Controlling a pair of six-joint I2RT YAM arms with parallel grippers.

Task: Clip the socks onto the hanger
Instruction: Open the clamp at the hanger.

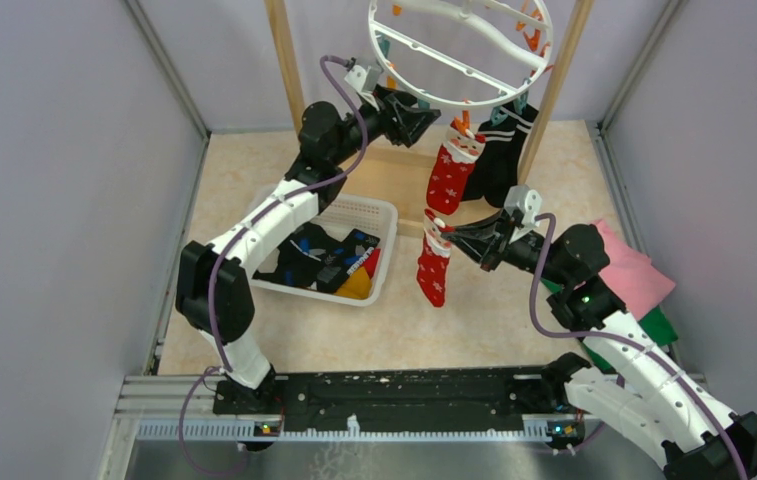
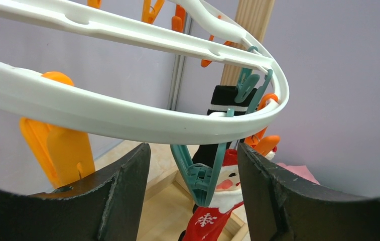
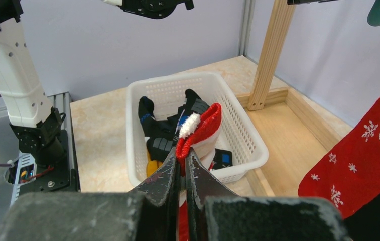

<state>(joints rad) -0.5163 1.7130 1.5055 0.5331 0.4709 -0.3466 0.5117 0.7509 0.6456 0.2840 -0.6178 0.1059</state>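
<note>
Three socks are done: a red sock (image 1: 449, 180) and two black socks (image 1: 499, 150) hang pegged from the hanger (image 2: 127, 123), ahead of and below my left gripper (image 2: 193, 160). That gripper stands with its fingers apart and holds nothing. It is raised just under the hanger's rim, and a free teal peg (image 2: 200, 173) dangles between the fingers. My right gripper (image 3: 181, 160) sits lower, clamped on the cuff of a second red sock (image 3: 203, 125). This sock hangs from the fingertips in mid-air, below the hung socks and touching no peg. Outstanding: this sock is to be raised to a peg and clipped. Beyond the right fingertips, the basket (image 3: 240, 133) holds further socks (image 1: 319, 255), black with some yellow and red showing; I cannot count them. Assessment: I judge the task under half complete.
</note>
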